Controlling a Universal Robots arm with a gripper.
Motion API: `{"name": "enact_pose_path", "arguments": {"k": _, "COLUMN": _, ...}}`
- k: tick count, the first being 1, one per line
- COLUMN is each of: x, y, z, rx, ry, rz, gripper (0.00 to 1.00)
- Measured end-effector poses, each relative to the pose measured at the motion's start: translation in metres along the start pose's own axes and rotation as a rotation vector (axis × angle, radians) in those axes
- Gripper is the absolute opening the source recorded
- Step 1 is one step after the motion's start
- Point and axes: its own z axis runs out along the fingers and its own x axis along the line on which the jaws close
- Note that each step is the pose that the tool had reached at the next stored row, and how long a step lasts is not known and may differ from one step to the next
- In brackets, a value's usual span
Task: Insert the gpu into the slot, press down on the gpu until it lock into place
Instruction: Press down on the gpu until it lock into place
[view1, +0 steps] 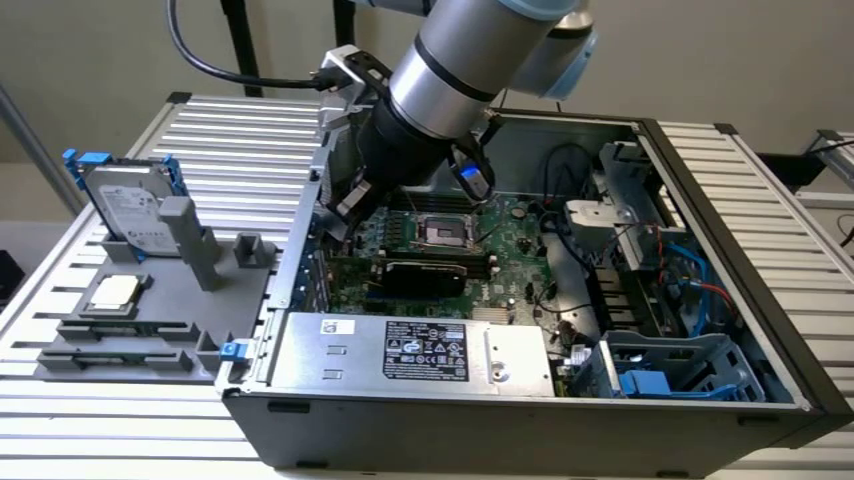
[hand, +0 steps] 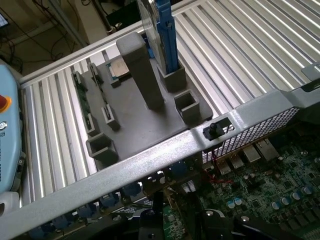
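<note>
Motherboard work: the small black rectangular gpu (view1: 424, 277) stands upright in its slot inside the grey metal computer case (view1: 534, 425), seated for pressing. The gripper (view1: 350, 208) hovers just above the board; its jaws are part open.

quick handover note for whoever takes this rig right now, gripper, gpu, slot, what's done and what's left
Gripper: the arm reaches into the open computer case over the motherboard's upper left area in the exterior view; whether it holds anything cannot be told.
GPU: black card lying across the board just above the silver power supply, below the CPU socket.
Slot: hidden under the card, so I cannot confirm full seating.
Done: card appears placed at the slot.
Left: pressing down until it locks is not confirmed.
</note>
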Motion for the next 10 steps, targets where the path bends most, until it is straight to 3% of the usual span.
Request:
{"name": "enact_pose_path", "arguments": {"k": 4, "x": 0.0018, "y": -0.0029, "z": -0.0024, "rx": -0.0148, "ry": 0.0071, "rz": 0.001, "gripper": 0.33}}
{"name": "enact_pose_path", "arguments": {"k": 10, "x": 0.0056, "y": -0.0067, "z": -0.0032, "rx": -0.0177, "ry": 0.0081, "rz": 0.002, "gripper": 0.33}}
